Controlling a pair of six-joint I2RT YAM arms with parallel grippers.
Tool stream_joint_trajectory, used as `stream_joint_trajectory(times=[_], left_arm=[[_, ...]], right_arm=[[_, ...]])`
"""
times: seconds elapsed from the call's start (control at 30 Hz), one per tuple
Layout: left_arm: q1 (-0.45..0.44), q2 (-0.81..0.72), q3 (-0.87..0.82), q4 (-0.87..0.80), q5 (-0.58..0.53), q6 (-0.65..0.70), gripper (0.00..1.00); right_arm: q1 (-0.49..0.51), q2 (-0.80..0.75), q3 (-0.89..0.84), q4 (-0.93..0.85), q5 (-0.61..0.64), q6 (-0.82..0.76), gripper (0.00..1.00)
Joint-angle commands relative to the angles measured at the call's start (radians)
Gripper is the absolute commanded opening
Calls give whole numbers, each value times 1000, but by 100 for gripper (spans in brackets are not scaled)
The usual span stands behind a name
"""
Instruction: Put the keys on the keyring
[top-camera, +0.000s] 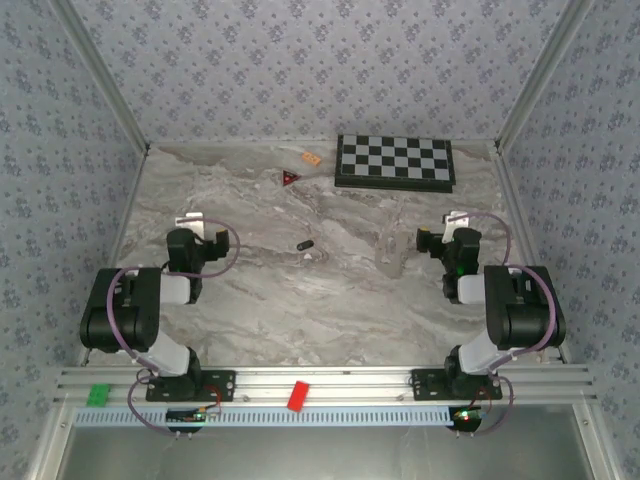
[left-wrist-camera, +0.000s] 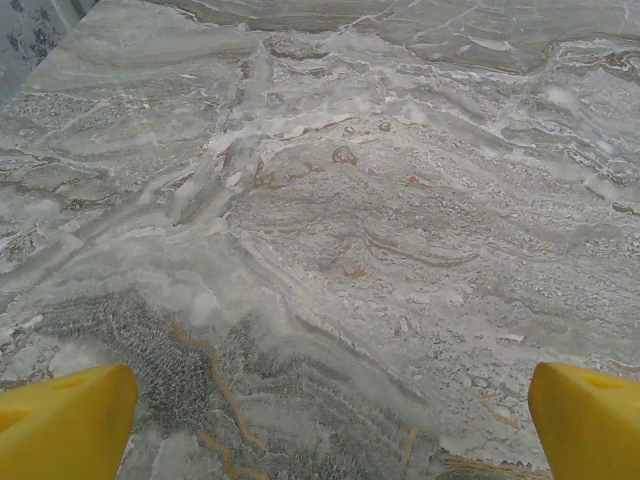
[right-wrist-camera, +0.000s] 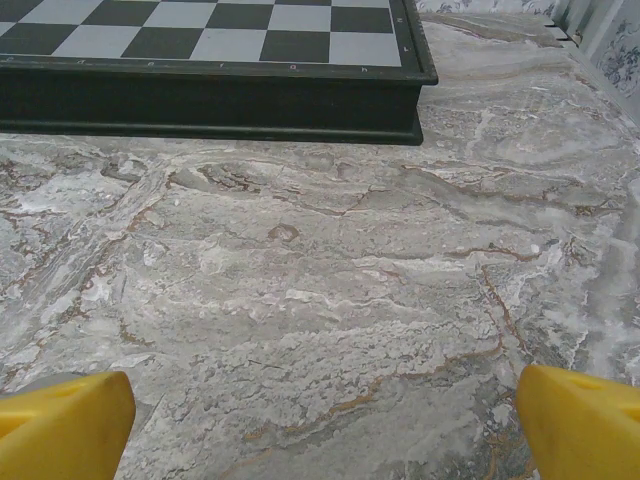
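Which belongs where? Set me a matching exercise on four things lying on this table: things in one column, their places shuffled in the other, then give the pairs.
Things
1. chessboard
2. red triangle
3. key
4. keyring

Places
A. about the centre of the table
B. far edge, right half
C. right of centre, on the near side of the board
D. far side, just left of the board

Pairs: 1-B, 2-D, 3-A, 4-C

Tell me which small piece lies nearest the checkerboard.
The orange chip, just left of the checkerboard; the red triangle sits farther off, the black key mid-table.
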Motion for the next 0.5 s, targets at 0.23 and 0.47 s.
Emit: stream_joint_trajectory(times=[0.23, 0.47], left_arm=[[7, -8, 27, 15, 17, 12, 100], [11, -7, 29, 11, 22, 9, 100]], right_arm=[[0, -12, 18, -2, -6, -6, 99], [-1, -12, 19, -3, -6, -6, 99]])
